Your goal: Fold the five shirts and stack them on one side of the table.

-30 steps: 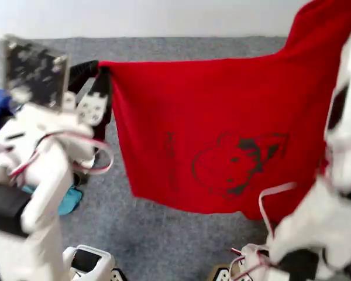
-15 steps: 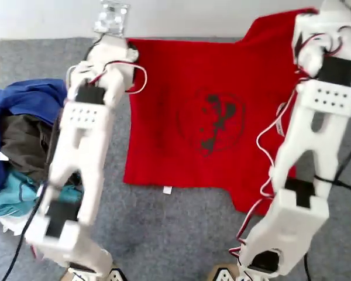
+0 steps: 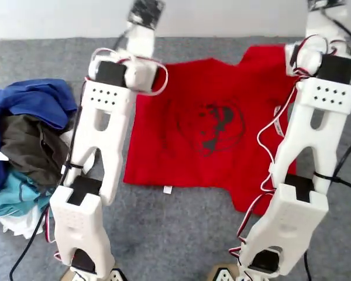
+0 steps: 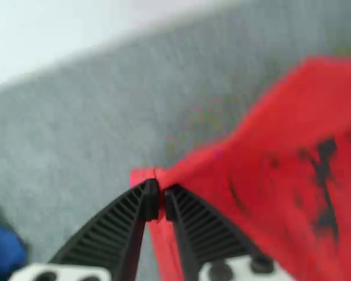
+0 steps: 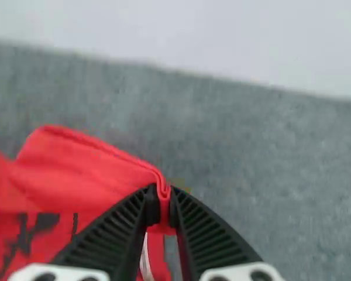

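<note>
— Pinching one far corner of the red shirt [image 3: 210, 134] with the left gripper [image 4: 155, 196], clamped tight on a thin fold of cloth.

— Same at the other far corner: gripping the red edge with the right gripper [image 5: 159, 199], closed hard.

— Hanging from both grippers with only its near part on the grey counter [image 3: 181, 246], print up, between the two arms, sagging lower at the near hem by the right arm.

— Calling for even tension here: drawing both corners apart gently, lowering together, avoiding any twist.

— Minding that shallow bite too, likely slipping under a hard tug.

— And steering clear of the heap of other shirts [image 3: 23, 140] beside the left arm.
</note>
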